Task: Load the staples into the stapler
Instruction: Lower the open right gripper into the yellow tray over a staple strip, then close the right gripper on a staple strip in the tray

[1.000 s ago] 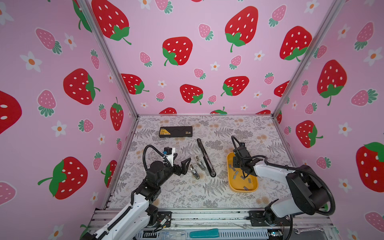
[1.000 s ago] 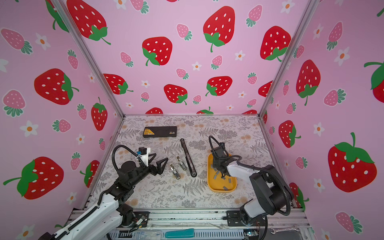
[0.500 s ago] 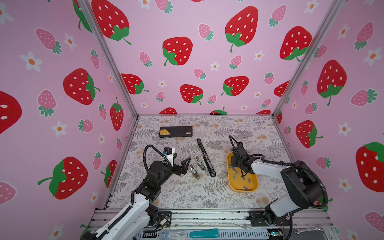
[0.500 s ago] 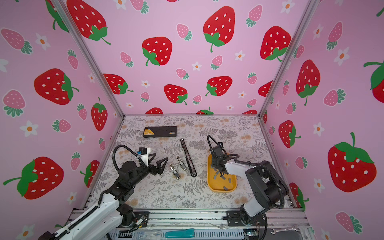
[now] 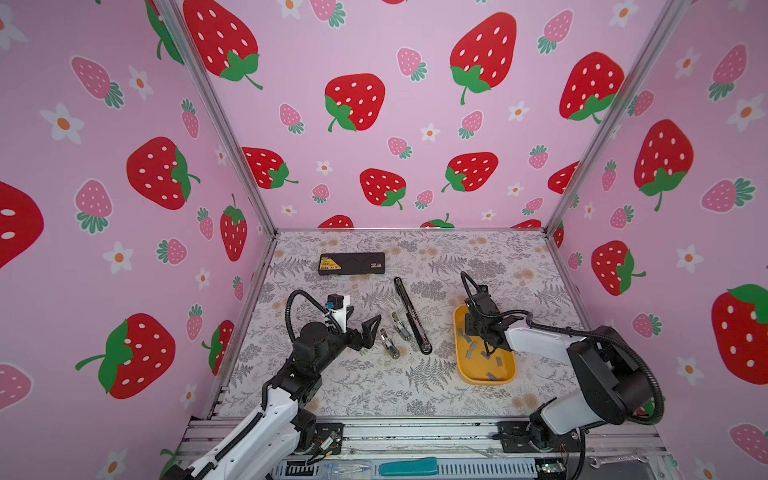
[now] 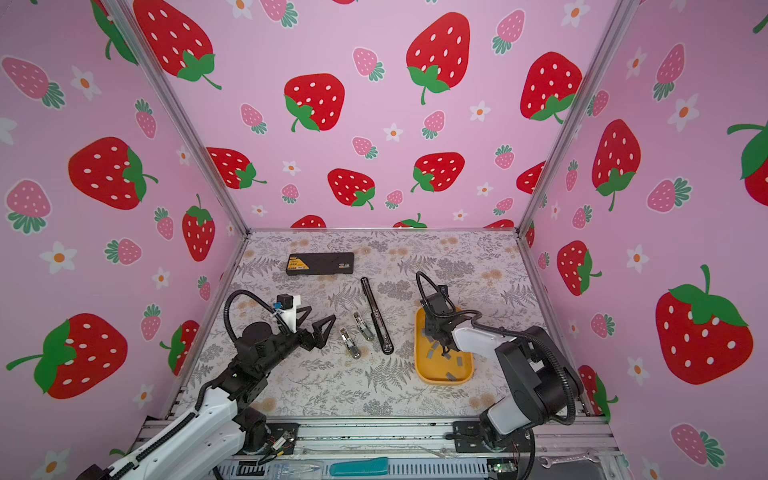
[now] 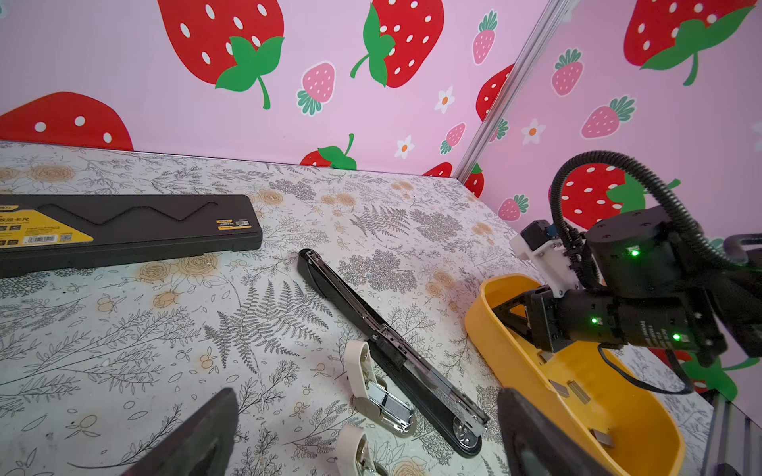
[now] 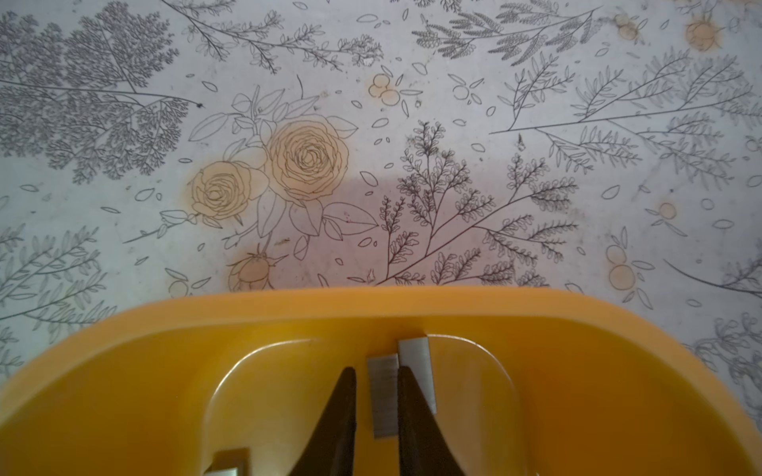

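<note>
Staples (image 5: 484, 355) amid yellow tray (image 5: 461, 365) walls

In the right wrist view the right gripper (image 8: 373, 416) is cut off by the picture's edge, and whether its fingertips (image 8: 344, 395) touch the staple strip (image 8: 384, 395) is perhaps unclear.

Glossy yellow plastic tray (image 8: 123, 371); matt grey metal staples (image 8: 385, 395)

Floral table (image 5: 374, 395): black case (image 5: 351, 263), long stapler (image 5: 412, 316), two small staplers (image 5: 395, 334), yellow tray (image 5: 463, 365).
</note>
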Tool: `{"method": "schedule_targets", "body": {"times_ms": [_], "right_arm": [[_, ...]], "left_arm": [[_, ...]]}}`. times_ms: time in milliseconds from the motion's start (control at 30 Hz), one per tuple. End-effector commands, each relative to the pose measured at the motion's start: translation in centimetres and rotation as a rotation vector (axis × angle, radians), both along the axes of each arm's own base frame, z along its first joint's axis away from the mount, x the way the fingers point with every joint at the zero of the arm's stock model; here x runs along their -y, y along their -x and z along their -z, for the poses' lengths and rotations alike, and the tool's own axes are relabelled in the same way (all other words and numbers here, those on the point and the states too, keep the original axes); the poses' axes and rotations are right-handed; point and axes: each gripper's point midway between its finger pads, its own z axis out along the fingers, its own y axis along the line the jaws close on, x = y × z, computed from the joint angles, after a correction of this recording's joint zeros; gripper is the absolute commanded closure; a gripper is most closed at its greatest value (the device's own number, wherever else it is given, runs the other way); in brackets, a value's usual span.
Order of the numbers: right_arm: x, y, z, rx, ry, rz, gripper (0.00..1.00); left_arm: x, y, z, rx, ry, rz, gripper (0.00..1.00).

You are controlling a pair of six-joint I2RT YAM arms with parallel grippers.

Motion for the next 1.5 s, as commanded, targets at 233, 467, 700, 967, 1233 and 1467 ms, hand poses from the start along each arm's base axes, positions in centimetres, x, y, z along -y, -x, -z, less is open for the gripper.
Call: {"method": "schedule_targets", "body": {"times_ms": [233,467,700,967,1233,1467], "right_arm": [[0.4,0.8,1.4,-0.046,-0.004,0.008,0.78],[-0.9,1.2,1.5,-0.064,-0.071,-0.034,0.80],[-0.8,1.4,1.0,-0.057,-0.080,-0.031,0.82],[1.9,1.5,-0.7,0.010,-0.014,0.074,0.77],[2.4,2.1,-0.1,-0.002,-0.026,0.101,0.61],[1.5,2.2,1.0,-0.032,-0.059,0.073,0.61]], "left_arm": [[0.1,0.0,-1.1,0.041,0.002,0.003,0.01],[0.1,0.0,-1.0,0.040,0.002,0.002,0.01],[0.1,-0.1,-0.9,0.036,0.000,0.005,0.01],[0.2,0.0,-0.9,0.036,0.001,0.006,0.01],[0.2,0.0,-0.9,0.035,0.001,0.007,0.01],[0.2,0.0,-1.0,0.039,0.002,0.007,0.01]]}}
